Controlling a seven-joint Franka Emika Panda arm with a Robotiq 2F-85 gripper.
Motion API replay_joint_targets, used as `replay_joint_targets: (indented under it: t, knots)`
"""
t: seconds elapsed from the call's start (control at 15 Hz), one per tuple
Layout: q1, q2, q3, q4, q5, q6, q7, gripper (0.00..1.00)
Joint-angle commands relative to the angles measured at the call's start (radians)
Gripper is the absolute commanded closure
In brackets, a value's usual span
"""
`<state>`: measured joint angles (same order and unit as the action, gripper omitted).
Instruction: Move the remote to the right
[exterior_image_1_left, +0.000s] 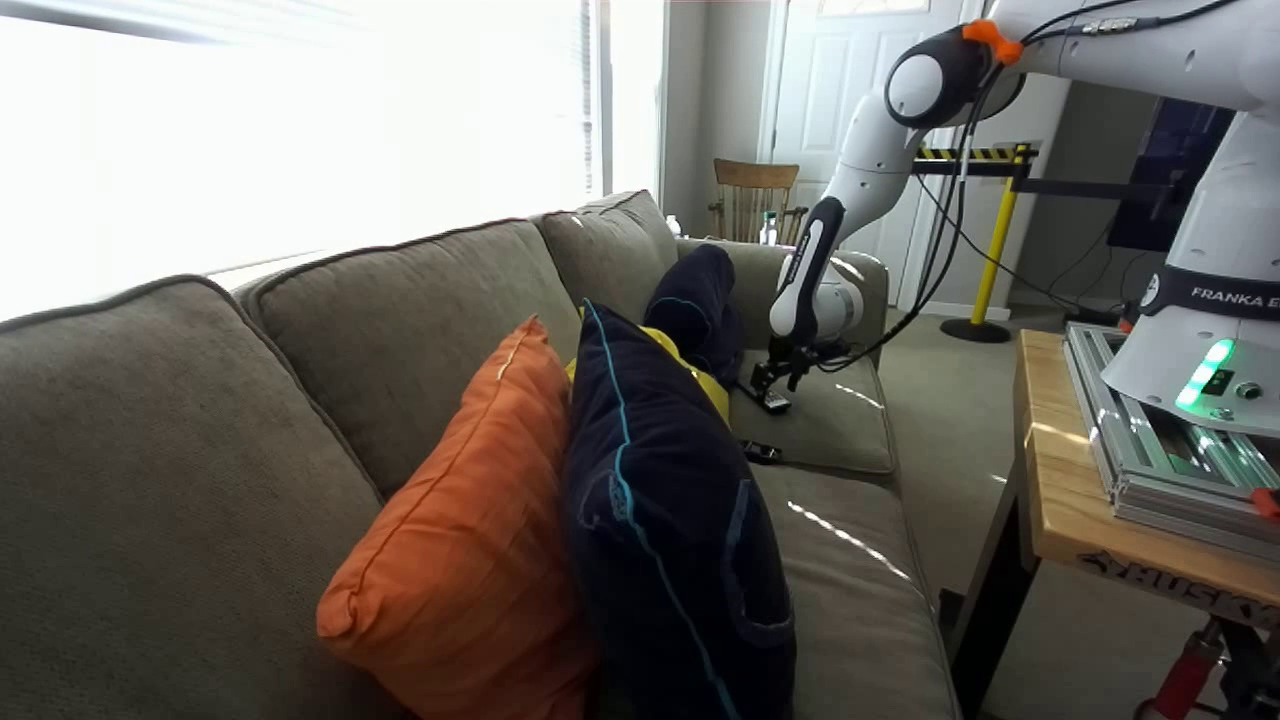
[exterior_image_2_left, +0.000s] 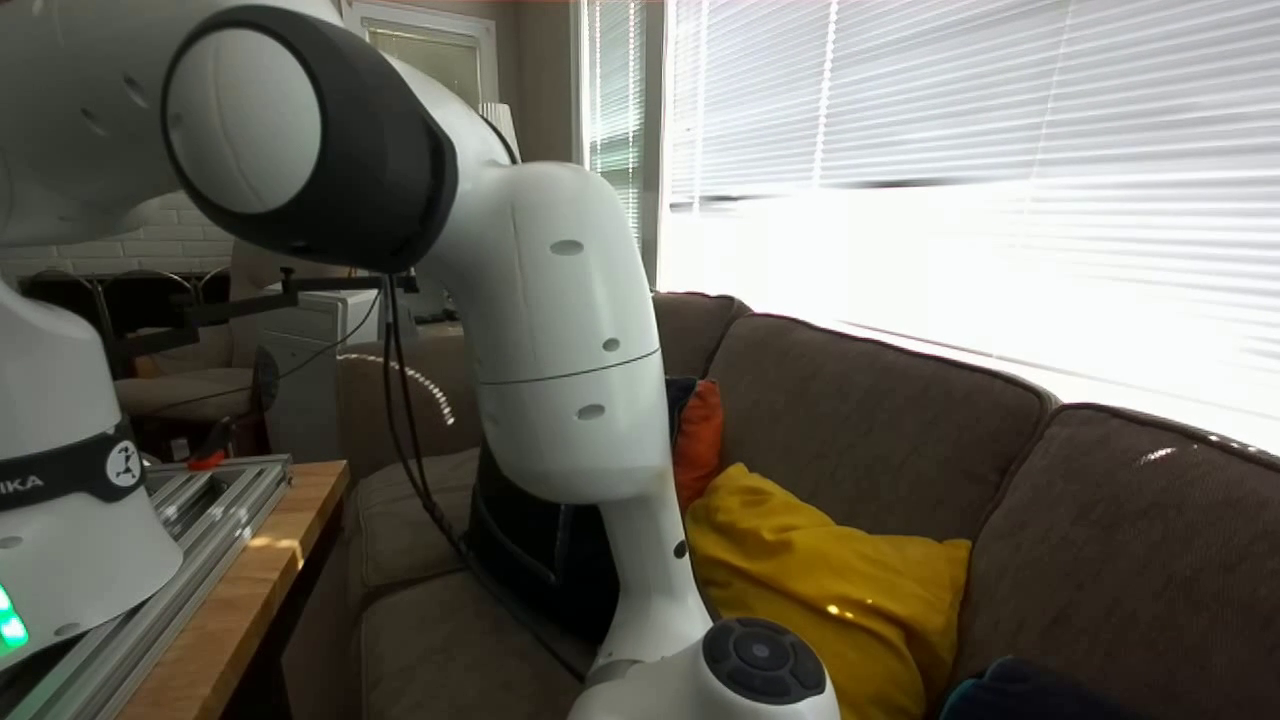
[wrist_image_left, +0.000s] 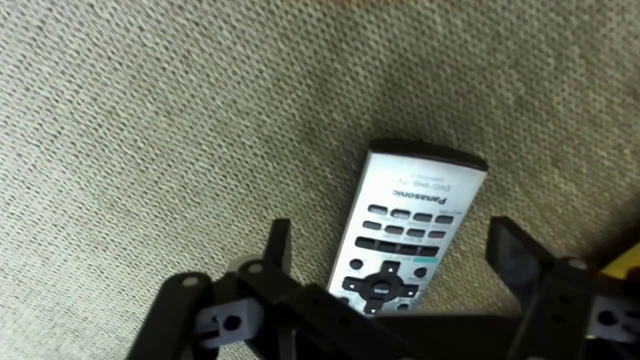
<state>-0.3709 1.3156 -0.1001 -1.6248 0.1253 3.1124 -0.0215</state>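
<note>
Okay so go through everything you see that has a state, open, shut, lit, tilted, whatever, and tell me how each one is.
Remote, face up on the sofa, not gripped
End effector, open, jaws apart, remote showing between them
Base light, lit green
Blinds, lowered partway
White door, looks closed
Orange cushion, tilted
Large navy cushion, tilted
Yellow cushion, creased

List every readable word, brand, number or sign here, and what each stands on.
"Panasonic": remote, upside down in the wrist view.
"ENTER": the remote's centre button.
Arrows: four keys around that button.
"DVD": faint on the remote; rest of line blurred.
"FRANKA E": robot base band, cut off.
"IKA": same band.
"HUSKY": wooden bench.
Too small: other remote labels, arm-link lettering.
</note>
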Motion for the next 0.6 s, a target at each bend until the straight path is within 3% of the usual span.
replay_joint_targets:
  t: [0.0, 0.33, 0.4, 0.47, 0.53]
  knots:
    - [-0.008, 0.055, -0.001, 0.067, -0.025, -0.011, -0.003, 0.0]
    - [-0.023, 0.101, 0.027, 0.118, -0.02, 0.0, -0.003, 0.0]
    - [-0.022, 0.107, 0.029, 0.127, -0.017, -0.002, 0.001, 0.25]
    - [-0.022, 0.111, 0.032, 0.132, -0.015, 0.0, 0.002, 0.26]
    - [-0.018, 0.114, 0.03, 0.139, -0.009, -0.002, 0.012, 0.34]
